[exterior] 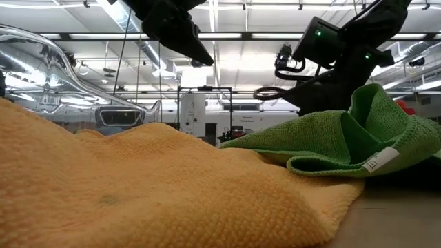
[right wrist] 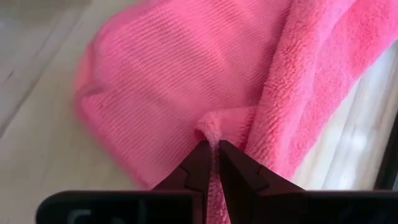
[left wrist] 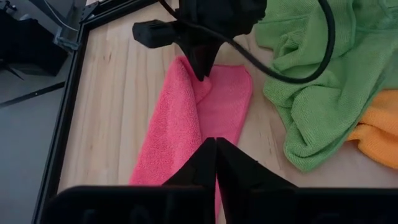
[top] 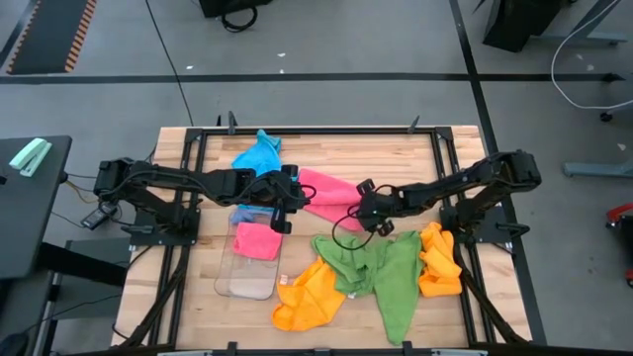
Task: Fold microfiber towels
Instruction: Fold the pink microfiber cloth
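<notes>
- The wooden table (top: 396,148) is carrying a spread of microfiber towels, with both arms reaching inward and meeting over its middle.
- The green towel (top: 381,272) is sprawling crumpled at the near right, overlapping an orange towel (top: 307,297) at near centre, with another orange towel (top: 438,262) bunching just beside it on the right; all three are waiting unfolded.
- The clear plastic tray (top: 247,282) is lying left of centre, with a folded pink towel (top: 257,240) resting at its far end; a blue towel (top: 259,153) is lying beyond it near the far edge.
- The pink towel in work (top: 331,186) is lying half-doubled at the middle of the table, between the two grippers.
- The left gripper (top: 285,203) is sitting at the towel's left end with its fingers together; the wrist view shows the tips well above the pink cloth, pinching nothing.
- The right gripper (right wrist: 211,152) is clamping a small pucker of pink cloth at the towel's right end.
- To fold well, once the left gripper is also holding the cloth, both grips should probably be travelling together, level, keeping the held edge taut and laying it squarely onto the opposite edge; uneven pulling would likely be skewing the fold or slipping the thin pinch.
</notes>
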{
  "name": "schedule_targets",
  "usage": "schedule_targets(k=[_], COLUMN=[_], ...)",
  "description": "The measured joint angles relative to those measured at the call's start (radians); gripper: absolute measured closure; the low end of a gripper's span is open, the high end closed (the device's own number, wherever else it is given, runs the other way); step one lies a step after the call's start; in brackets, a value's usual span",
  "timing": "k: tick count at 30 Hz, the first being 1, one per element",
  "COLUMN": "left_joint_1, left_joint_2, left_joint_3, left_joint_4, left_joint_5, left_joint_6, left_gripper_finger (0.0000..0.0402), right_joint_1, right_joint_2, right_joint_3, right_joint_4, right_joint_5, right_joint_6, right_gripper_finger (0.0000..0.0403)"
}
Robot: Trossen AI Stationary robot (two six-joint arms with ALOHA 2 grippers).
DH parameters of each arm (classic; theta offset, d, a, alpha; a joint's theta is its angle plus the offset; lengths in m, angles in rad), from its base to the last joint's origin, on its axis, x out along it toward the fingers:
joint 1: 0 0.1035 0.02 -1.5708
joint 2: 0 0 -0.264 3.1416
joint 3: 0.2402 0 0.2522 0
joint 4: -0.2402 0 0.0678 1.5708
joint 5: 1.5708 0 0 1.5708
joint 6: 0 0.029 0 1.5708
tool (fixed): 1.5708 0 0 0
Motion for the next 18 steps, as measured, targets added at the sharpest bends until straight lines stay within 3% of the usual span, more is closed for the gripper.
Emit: schedule_targets(k=[7,14,18], left_joint_1=[0.0,-0.005,-0.018], left_joint_2=[0.0,-0.034,-0.037], left_joint_3=[0.001,-0.01,-0.086], left_joint_4=[-0.014,-0.153,-0.056], left_joint_5=[0.0,0.015,0.026], left_joint_6=[-0.036,-0.095,-0.092], left_gripper_finger=[0.0384,0.0394,0.0393], right_joint_1=[-0.01,-0.01,-0.01], right_joint_2=[0.0,0.0,0.002], right_joint_3=[0.0,0.0,0.0], right_joint_4=[-0.006,0.012,0.021], right_joint_5=[-0.021,-0.021,-0.025], right_joint_6=[0.018,-0.006,-0.046], right_gripper_finger=[0.0355,0.0297,0.0275])
